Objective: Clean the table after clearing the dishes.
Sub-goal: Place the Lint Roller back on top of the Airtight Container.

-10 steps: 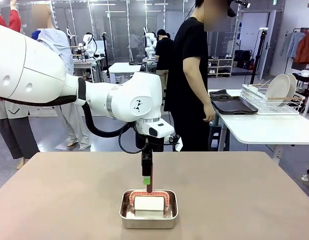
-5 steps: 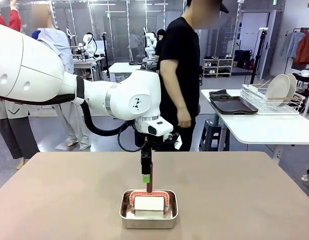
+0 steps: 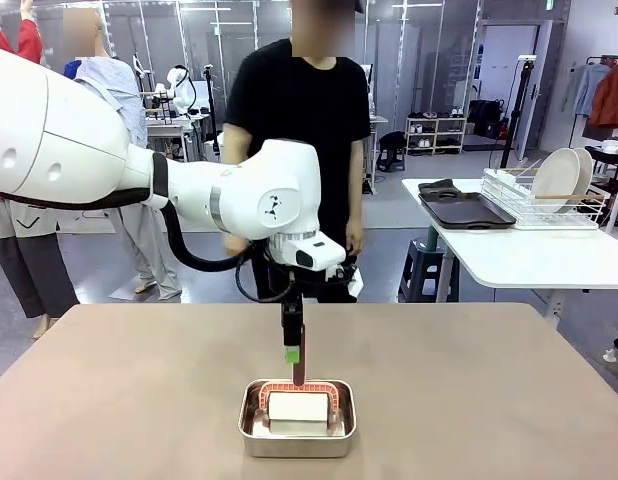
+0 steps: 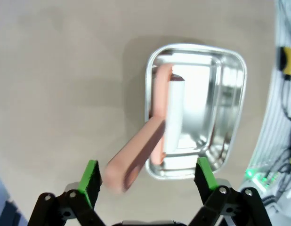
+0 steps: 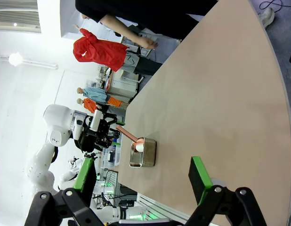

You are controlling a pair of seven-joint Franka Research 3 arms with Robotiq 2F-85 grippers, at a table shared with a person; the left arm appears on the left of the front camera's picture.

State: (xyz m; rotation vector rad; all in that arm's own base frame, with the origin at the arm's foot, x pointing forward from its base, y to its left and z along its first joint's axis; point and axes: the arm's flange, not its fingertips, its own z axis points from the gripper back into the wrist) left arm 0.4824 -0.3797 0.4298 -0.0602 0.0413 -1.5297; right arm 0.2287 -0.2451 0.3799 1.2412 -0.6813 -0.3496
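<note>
Under the left claw (image 4: 148, 175): steel pan with the roller.

Glossy white rounded arm (image 3: 139, 170), black cable loop, black tool (image 3: 293, 352) with green pads (image 4: 90, 174).

Surfaces as I see them

I read the table (image 3: 139, 400) as smooth and matt, beige-brown — no glare. The small pan (image 3: 297, 432) is shiny polished steel, mirror-bright inside. Its roller (image 4: 174, 113) looks white and soft-surfaced, on a matt terracotta plastic handle (image 4: 131, 157). The left gripper (image 4: 148, 175) has black glossy plastic fingers with matt green pads (image 4: 90, 175).
</note>
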